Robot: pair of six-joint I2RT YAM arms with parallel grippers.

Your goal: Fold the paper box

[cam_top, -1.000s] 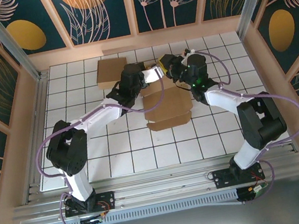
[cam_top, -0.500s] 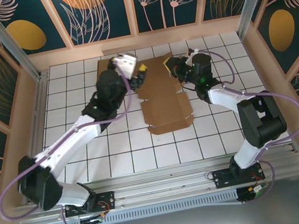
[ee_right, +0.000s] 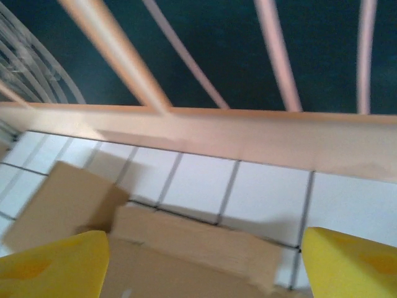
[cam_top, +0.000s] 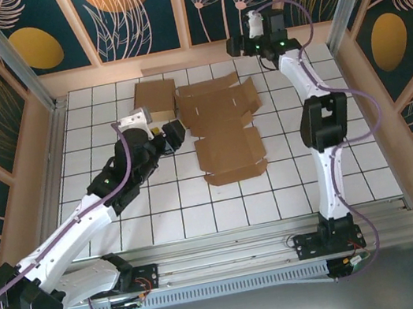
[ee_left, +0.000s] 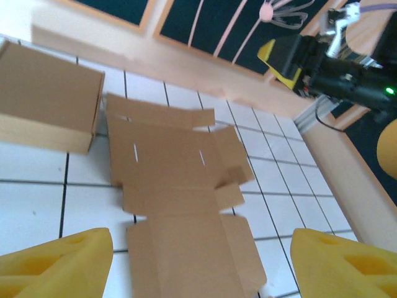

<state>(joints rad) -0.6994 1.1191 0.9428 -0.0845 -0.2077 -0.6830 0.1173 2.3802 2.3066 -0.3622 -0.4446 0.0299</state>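
Observation:
The paper box point(cam_top: 222, 129) is a flat, unfolded brown cardboard blank lying mid-table, its flaps spread out. My left gripper point(cam_top: 171, 133) hovers just left of it, open and empty. In the left wrist view the blank point(ee_left: 180, 186) lies ahead between the yellow fingers point(ee_left: 56, 264). My right gripper point(cam_top: 239, 43) is raised high by the back wall, open and holding nothing. The right wrist view looks mostly at the back wall, with the blank's far flap point(ee_right: 198, 245) at the bottom.
A folded cardboard box point(cam_top: 155, 99) sits at the back left, touching the blank's far left corner; it is also visible in the left wrist view point(ee_left: 46, 105) and in the right wrist view point(ee_right: 62, 205). The wooden back wall point(cam_top: 189, 57) stands close behind the right gripper.
Both grippers have left the cardboard. The left arm drew back to the left and nearer; the right arm swung up to the back wall. The blank now lies spread flat.

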